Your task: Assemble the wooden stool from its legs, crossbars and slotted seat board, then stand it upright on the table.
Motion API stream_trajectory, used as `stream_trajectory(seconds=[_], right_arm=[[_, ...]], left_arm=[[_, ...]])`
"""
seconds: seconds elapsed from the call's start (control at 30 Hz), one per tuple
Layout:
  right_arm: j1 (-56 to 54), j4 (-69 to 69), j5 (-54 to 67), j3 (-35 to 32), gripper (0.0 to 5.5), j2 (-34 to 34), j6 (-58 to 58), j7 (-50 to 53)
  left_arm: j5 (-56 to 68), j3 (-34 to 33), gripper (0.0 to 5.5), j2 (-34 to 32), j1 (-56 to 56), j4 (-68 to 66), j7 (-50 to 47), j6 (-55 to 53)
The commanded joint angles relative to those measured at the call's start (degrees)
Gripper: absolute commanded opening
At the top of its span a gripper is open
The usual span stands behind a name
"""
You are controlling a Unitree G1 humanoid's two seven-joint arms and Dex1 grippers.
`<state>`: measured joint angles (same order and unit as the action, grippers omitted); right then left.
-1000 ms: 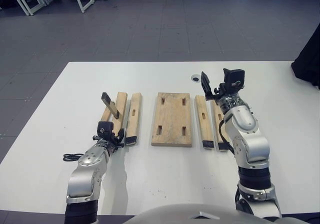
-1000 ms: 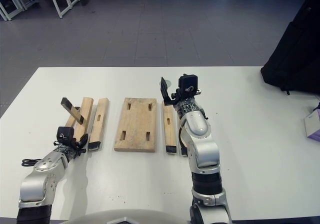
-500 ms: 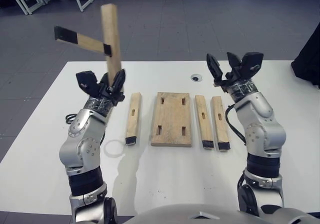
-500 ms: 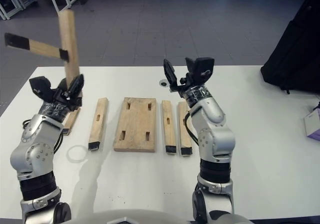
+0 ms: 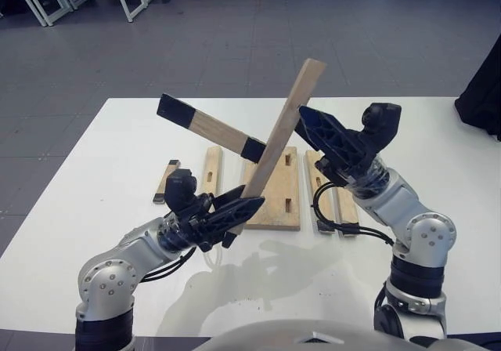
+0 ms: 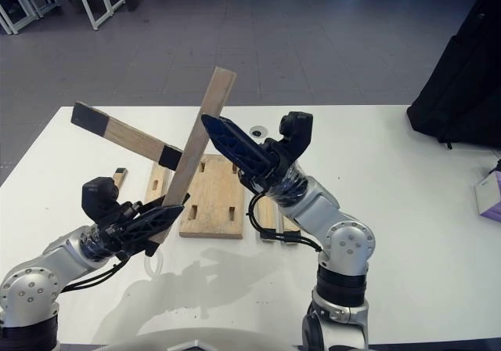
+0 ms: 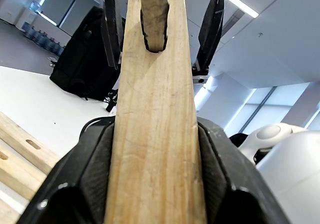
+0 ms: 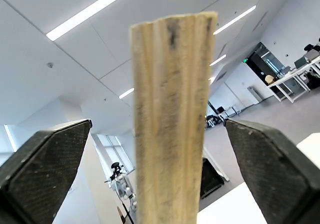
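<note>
Left eye view: the left gripper (image 5: 239, 210) is clamped on the lower end of a leg (image 5: 286, 116), holding it in the air just in front of the board's (image 5: 274, 214) near left corner. The leg is a flat strip of pale wood with a square-cut top. It leans steeply, rising from that corner across the board towards its far right side. A crossbar (image 5: 211, 128) is seated in the leg about halfway up. It juts out to the left of the board and climbs slightly, with a black cap on its free end and a black band where it meets the leg.

The right gripper (image 5: 309, 128) is spread wide above the board's far right part. Its long black fingers (image 5: 337, 139) stand on either side of the leg's upper half. The right wrist view shows daylight between each finger and the wood, so it grips nothing. In the left wrist view the left gripper's dark pads (image 7: 95, 164) press both edges of the leg, and the crossbar's end sits in the leg's rounded slot.

The board lies flat on the white table (image 5: 94, 179), a rectangle with small slots cut through it. One loose leg (image 5: 210, 167) lies just left of the board, parallel to it. A short bar (image 5: 165, 182) with a dark tip lies farther left. Two more legs (image 5: 317, 180) lie just right of the board, partly behind the right arm.
</note>
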<state>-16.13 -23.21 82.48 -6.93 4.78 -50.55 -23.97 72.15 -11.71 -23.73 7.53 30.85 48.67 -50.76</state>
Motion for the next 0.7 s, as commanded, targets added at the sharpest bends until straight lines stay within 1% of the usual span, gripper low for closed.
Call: stream_trajectory(seconds=[0.03,0.23,0.37,0.53,0.7], right_arm=[[-1.1,1.0,3.3,1.2,4.88,3.6,-2.5,0.5],[-0.4,2.0,7.3,2.4,3.79,9.0,-5.6,-1.8],[-1.5,2.8,8.5,3.0,3.14,12.3,-7.4,-3.4],[-3.3,2.9,5.8,3.6,2.20,15.5,-7.3,-6.3],[-4.7,2.3,3.2,3.6,2.10,16.2,-5.7,-8.9]], left_arm=[[-2.2,1.2,2.05,-1.3,2.8,1.5,2.7,2.7],[-6.5,3.7,2.05,-2.9,5.6,0.4,7.9,6.4],[-8.3,5.4,2.05,-3.2,7.9,1.1,9.7,8.2],[-8.7,7.3,2.05,-2.6,9.5,2.3,10.6,10.4],[-7.0,8.0,2.05,-2.1,9.3,2.2,9.3,10.9]])
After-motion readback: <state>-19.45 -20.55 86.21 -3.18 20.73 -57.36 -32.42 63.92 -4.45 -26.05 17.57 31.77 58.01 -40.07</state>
